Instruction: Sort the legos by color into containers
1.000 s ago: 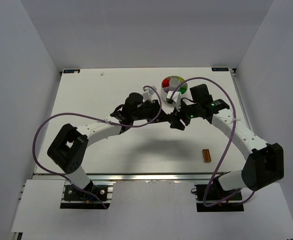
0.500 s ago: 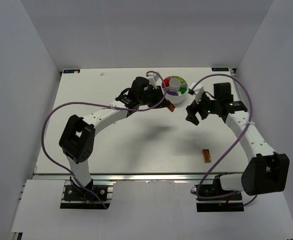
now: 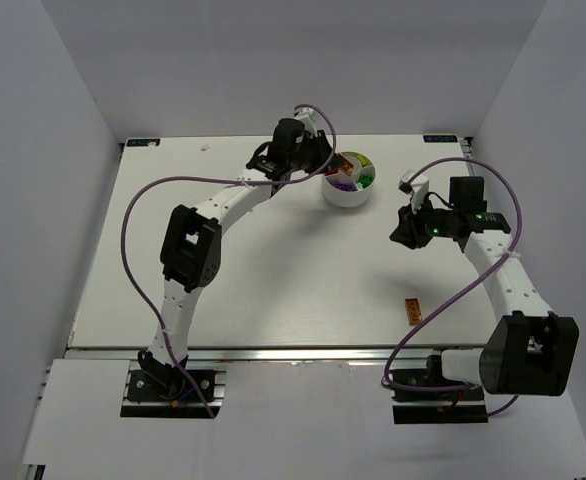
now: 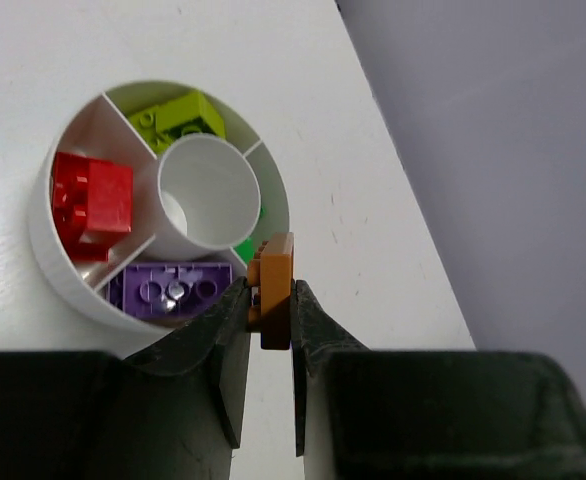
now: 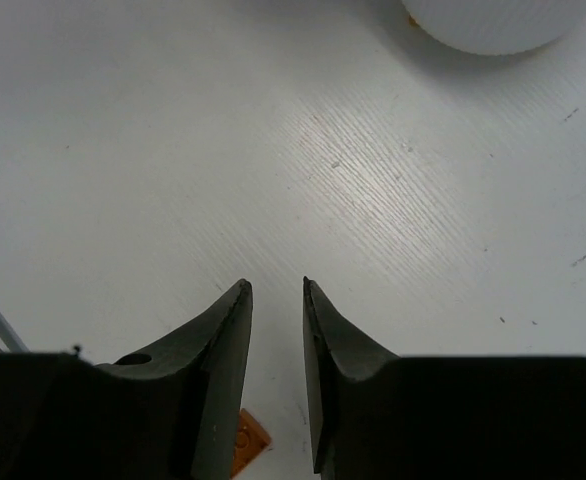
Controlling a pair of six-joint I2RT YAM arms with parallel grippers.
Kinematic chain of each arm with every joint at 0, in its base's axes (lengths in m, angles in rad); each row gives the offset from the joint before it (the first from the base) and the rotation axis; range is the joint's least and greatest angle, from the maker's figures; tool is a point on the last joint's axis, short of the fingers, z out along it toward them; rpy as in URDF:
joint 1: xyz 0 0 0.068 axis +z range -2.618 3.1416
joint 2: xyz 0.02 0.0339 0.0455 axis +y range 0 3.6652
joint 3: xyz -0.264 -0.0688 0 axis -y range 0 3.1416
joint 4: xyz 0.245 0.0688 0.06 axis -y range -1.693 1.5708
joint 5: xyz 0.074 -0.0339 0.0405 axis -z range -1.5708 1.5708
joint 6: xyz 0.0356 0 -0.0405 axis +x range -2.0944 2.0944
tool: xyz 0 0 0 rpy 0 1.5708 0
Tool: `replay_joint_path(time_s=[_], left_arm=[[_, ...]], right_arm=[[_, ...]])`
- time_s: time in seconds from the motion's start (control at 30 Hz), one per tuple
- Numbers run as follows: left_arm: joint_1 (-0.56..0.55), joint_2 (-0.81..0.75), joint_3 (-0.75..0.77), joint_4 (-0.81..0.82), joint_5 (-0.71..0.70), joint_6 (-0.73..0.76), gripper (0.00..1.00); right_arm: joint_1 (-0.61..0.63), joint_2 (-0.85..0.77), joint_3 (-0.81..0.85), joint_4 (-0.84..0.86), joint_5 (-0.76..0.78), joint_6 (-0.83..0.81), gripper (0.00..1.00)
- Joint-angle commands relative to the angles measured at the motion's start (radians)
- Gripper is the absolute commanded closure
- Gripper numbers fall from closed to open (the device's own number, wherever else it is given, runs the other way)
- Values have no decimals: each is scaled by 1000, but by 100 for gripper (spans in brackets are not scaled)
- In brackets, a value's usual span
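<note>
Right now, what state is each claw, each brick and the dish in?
left claw: shut on the held orange brick.
right claw: open, empty.
dish: upright, with red bricks, purple brick and yellow-green brick in separate wedges.
loose orange brick: lying on the table, unheld.

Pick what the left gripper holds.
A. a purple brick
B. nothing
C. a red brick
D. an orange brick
D: in the left wrist view, the left gripper pinches an orange brick between its fingers, seen against the edge of the dish.
</note>
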Motion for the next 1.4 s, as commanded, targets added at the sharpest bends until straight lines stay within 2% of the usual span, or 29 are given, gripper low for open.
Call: replay_joint_path(time_s=[0.0, 0.33, 0.43, 0.57, 0.6, 0.63, 0.7, 0.97, 1.13, 1.23, 1.27, 1.37], left_arm=[[18, 26, 70, 75, -13, -61, 100], [19, 112, 145, 94, -69, -80, 100], [19, 123, 161, 89, -76, -78, 97], [19, 124, 164, 86, -85, -84, 84], [19, 126, 164, 86, -88, -89, 76], [19, 127, 165, 86, -92, -90, 74], [19, 135, 174, 81, -94, -92, 70], [8, 175, 219, 45, -85, -89, 69], [-1, 192, 231, 37, -96, -86, 63], [-7, 210, 251, 17, -102, -78, 56], [-9, 213, 269, 8, -103, -69, 47], [-15, 210, 282, 11, -111, -61, 43]], right_arm=[[-7, -33, -18, 11, -50, 26, 68], [-7, -35, -27, 33, -58, 55, 65], [-7, -38, -35, 28, -61, 57, 63], [-7, -52, -50, 30, -53, 54, 60], [-7, -55, -53, 30, -53, 57, 58], [-7, -55, -53, 30, -53, 60, 58], [-7, -55, -52, 28, -55, 63, 57], [-7, -59, -49, 21, -49, 65, 56], [-5, -61, -43, 15, -43, 65, 55], [-5, -66, -44, 13, -43, 68, 54], [-5, -67, -47, 11, -46, 68, 54], [-7, -75, -58, 10, -44, 66, 52]])
